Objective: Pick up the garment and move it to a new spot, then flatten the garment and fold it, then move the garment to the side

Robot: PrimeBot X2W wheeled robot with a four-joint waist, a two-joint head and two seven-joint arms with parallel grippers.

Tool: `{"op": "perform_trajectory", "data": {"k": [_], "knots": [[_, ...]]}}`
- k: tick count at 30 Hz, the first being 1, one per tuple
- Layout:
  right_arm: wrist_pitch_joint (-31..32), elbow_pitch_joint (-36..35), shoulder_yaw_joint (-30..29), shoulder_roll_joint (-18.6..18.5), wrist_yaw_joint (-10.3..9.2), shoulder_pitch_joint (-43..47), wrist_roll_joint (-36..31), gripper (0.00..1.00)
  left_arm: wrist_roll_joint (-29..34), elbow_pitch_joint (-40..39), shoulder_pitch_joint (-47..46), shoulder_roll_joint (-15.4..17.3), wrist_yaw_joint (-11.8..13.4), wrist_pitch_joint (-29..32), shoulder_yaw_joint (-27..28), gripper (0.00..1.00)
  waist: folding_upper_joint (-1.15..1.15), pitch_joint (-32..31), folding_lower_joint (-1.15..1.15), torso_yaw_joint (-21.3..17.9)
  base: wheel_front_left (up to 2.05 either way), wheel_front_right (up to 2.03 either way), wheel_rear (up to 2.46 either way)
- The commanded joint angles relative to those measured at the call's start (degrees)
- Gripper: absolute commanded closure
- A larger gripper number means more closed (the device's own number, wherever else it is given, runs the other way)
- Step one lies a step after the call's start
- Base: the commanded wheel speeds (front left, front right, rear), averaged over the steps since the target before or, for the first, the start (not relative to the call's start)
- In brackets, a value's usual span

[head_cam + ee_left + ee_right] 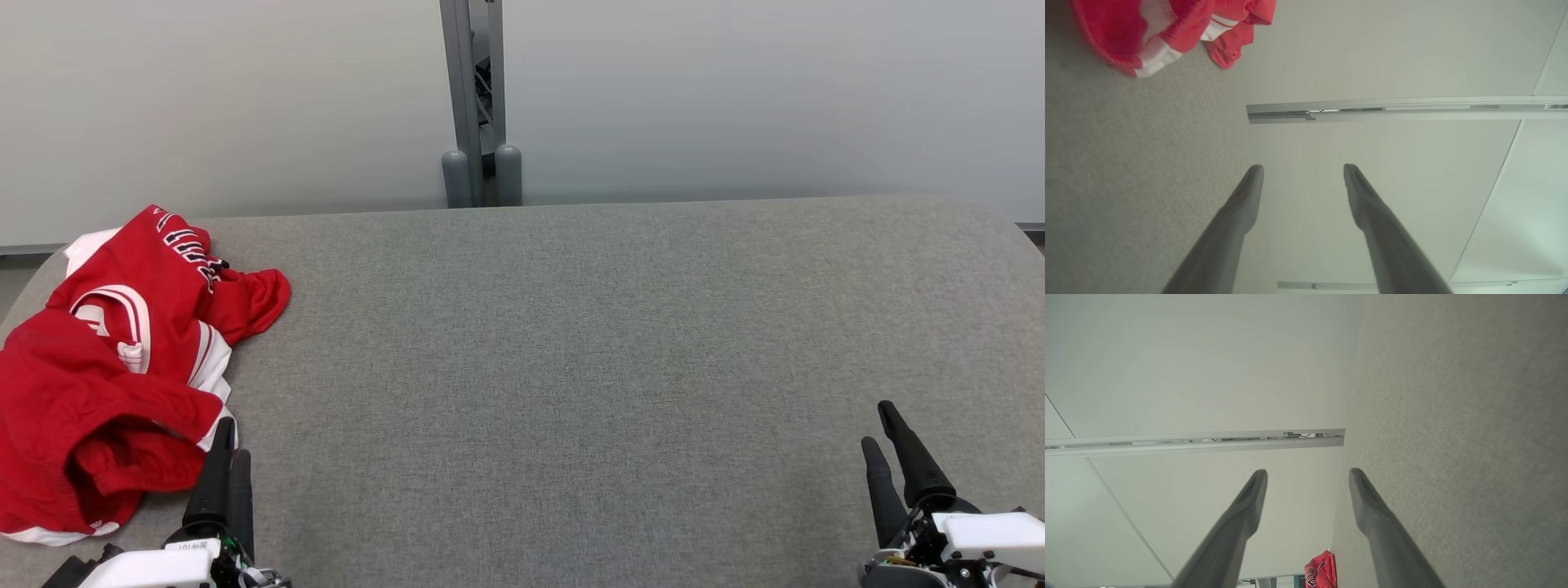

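Head view: a crumpled red-and-white jersey (106, 367) lies at the grey table's (571, 367) left edge, near the left gripper (233, 441). The left and right gripper (878, 425) both stand open and empty. The jersey is probably soft, light cloth; pinch a raised fold.

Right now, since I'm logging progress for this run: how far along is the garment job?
Nothing looks done yet: the red jersey lies crumpled at the left end of the grey fabric-covered surface. Nothing is in hand: the left gripper sits near the jersey, jaws apart and empty, and the right gripper is likewise empty at the far side. Left to do: pick it up, move it, flatten, fold, set aside.
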Motion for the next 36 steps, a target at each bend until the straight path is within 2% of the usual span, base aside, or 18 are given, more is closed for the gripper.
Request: {"op": "perform_trajectory", "data": {"k": [1,8,15,23,36], "knots": [[-0.86,-1.04,0.57,-0.48,0.05,-1.21,-0.59,0.00,0.70,-1.41,-1.16,0.56,-0.08,-0.58,-0.38,0.00,0.00,-0.01,0.00,-0.01,0.00,0.00,0.00],[-3.03,-1.29,1.57,-0.62,0.05,-1.36,-3.17,0.00,3.00,-2.47,-0.91,0.67,-0.10,-2.39,-1.27,0.00,0.00,-0.01,0.00,-0.04,0.00,0.00,0.00],[-5.04,-2.82,1.59,-0.75,0.06,-1.59,-9.03,0.00,8.01,-3.85,-1.12,0.76,0.34,-4.05,-1.73,0.00,0.00,0.00,0.00,-0.08,0.00,0.00,0.00],[-7.15,-5.91,2.07,-0.87,0.07,-1.89,-18.30,0.00,16.59,-6.12,-1.61,0.86,1.60,-5.79,-2.52,0.00,0.00,0.06,0.00,-0.13,0.00,0.00,0.00],[-10.23,-10.07,4.75,-1.06,0.08,-2.09,-36.04,0.00,33.99,-8.23,-1.75,0.98,3.11,-8.32,-3.91,0.00,0.00,0.21,0.00,-0.14,0.00,0.00,0.00]]}}
